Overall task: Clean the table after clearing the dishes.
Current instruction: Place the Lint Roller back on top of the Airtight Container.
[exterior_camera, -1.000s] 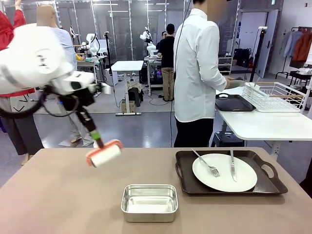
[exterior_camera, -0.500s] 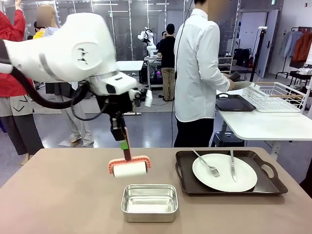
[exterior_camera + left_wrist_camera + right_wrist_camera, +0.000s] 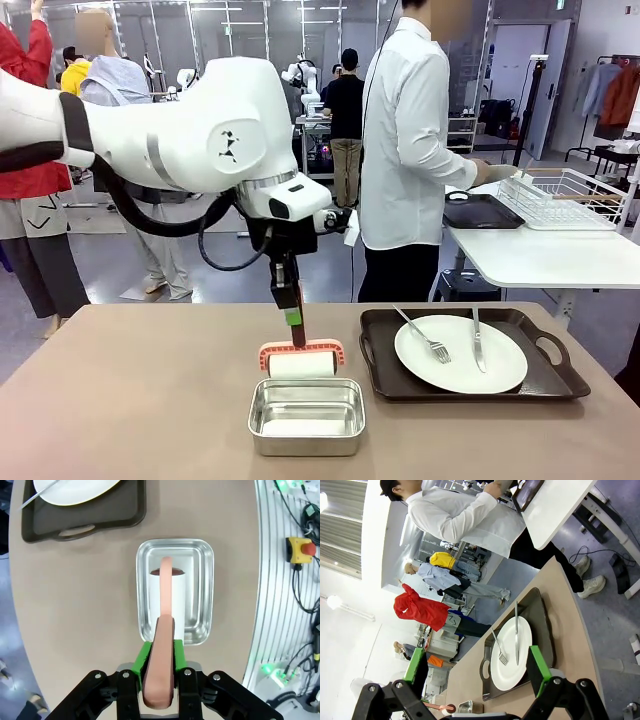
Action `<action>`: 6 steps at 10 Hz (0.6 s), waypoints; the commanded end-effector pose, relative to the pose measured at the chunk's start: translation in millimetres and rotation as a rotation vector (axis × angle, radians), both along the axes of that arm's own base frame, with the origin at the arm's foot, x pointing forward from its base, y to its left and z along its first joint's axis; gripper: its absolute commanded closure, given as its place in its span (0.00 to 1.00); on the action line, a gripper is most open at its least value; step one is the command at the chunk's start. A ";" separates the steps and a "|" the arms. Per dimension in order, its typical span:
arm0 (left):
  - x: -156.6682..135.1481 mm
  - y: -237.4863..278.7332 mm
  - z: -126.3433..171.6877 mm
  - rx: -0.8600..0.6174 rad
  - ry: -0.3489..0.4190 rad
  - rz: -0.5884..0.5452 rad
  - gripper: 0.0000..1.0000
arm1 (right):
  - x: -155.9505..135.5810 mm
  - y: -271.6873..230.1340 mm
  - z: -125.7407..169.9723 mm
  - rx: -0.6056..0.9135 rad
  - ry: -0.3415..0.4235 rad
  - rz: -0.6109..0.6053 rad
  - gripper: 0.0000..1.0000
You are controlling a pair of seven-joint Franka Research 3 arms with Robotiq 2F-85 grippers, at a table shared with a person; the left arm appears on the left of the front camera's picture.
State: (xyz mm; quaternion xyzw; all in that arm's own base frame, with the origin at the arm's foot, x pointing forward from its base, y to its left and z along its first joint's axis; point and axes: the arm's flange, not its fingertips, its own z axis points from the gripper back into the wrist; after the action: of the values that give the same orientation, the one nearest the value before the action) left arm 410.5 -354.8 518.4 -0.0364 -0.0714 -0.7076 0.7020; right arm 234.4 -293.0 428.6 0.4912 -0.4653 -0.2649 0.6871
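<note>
Two green pads (image 3: 142,661) of the left gripper (image 3: 160,652) are pressed against the salmon handle of a roller (image 3: 166,590), so the gripper is clamped tight on it. The right gripper (image 3: 476,652) is held high, well away from the steel pan (image 3: 306,440), its fingers spread wide with nothing between them. The roller is held handle-up, its white roll directly over the hollow of the pan; whether the pan's bottom is touched cannot be told. The pan is set on the taupe tabletop (image 3: 120,400). Just right of the pan, in the front view, a dark handled tray (image 3: 560,385) is laid, and on it a white plate (image 3: 460,365) with a fork (image 3: 425,335) and a knife (image 3: 477,340). Beyond the pan, a person (image 3: 405,140) in a white shirt is turned toward a white side table (image 3: 540,260).
</note>
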 end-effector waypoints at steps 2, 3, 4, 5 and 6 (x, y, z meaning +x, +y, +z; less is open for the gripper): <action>12.0 -11.6 -29.9 0.033 -0.017 0.022 0.78 | -0.9 -0.2 4.2 0.009 -0.015 -0.008 0.00; 13.5 -14.0 -39.5 0.016 -0.008 0.008 0.78 | -0.9 -0.2 4.2 0.009 -0.015 -0.008 0.00; 15.2 -14.2 -50.5 0.037 0.002 0.010 0.78 | -0.9 -0.2 4.2 0.009 -0.015 -0.008 0.00; 19.0 -13.7 -61.3 0.043 0.005 0.022 0.78 | -0.9 -0.2 4.2 0.009 -0.015 -0.008 0.00; 25.4 -12.0 -72.6 0.058 -0.024 0.020 0.78 | -0.9 -0.2 4.2 0.009 -0.015 -0.008 0.00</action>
State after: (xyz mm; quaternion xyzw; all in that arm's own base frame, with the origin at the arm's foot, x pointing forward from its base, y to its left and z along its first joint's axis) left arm 435.0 -367.8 451.7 -0.0343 -0.0486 -0.7081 0.7036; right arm 234.4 -293.0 428.6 0.4912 -0.4653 -0.2649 0.6871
